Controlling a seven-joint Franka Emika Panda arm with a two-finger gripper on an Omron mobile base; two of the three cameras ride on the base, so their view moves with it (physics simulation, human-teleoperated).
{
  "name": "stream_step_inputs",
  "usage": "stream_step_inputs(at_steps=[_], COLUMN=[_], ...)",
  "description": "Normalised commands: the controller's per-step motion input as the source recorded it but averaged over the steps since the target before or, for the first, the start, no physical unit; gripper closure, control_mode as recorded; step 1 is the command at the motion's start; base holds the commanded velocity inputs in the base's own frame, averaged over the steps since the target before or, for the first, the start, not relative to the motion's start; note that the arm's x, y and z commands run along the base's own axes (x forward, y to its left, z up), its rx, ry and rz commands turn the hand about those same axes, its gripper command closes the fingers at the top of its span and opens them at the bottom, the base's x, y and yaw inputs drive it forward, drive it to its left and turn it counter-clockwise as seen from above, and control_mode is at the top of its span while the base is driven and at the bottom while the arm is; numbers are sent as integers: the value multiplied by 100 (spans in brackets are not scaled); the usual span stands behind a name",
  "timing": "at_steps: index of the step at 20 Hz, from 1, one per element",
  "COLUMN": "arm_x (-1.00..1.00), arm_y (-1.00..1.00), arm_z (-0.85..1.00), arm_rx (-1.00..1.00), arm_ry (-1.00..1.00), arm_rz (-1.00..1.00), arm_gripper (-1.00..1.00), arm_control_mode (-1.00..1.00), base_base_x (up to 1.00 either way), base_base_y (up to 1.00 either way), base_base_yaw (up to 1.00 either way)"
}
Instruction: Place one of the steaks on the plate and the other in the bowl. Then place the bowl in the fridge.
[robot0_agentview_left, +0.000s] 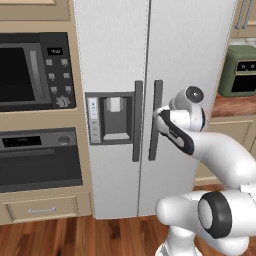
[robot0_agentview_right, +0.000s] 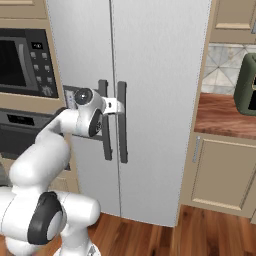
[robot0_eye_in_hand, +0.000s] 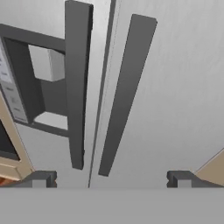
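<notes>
You're square on to the tall white-grey double-door fridge (robot0_agentview_left: 150, 65), both doors closed, the seam between them running straight up the middle. Two dark vertical bar handles flank that seam: the left-door handle (robot0_eye_in_hand: 78, 83) and the right-door handle (robot0_eye_in_hand: 127, 94), standing close together and parallel. On the left door there's a recessed grey water dispenser panel (robot0_agentview_left: 111, 117) with a strip of buttons down its left edge. Your two-finger gripper (robot0_eye_in_hand: 110, 178) sits short of the handles at about mid-height, spread as wide as it goes with nothing held; in the hand view both dark fingertips (robot0_eye_in_hand: 40, 178) rise at the bottom edge, well apart, with the lower ends of both handles between and above them. From the right base view the hand (robot0_agentview_right: 111, 106) overlaps the handles, though it is not touching them. To the fridge's left stands a black built-in oven stack (robot0_agentview_left: 35, 75) in tan cabinetry; to its right, an olive-green toaster oven (robot0_agentview_left: 239, 70) on a reddish-brown wooden counter (robot0_agentview_right: 225, 117).
</notes>
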Motion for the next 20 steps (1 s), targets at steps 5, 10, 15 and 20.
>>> stream_step_inputs(at_steps=[5,10,15,20], arm_x=[78,78,85,86], arm_y=[-6,0,-2,-3], arm_z=[-32,-33,-12,-16], arm_rx=[0,-1,0,0], arm_ry=[-1,-1,0,0], arm_rz=[0,0,0,0], arm_gripper=[-100,-100,-100,-100], arm_control_mode=[-100,-100,-100,-100], base_base_x=[0,0,0,0], base_base_y=[0,0,0,0], base_base_yaw=[0,0,0,0])
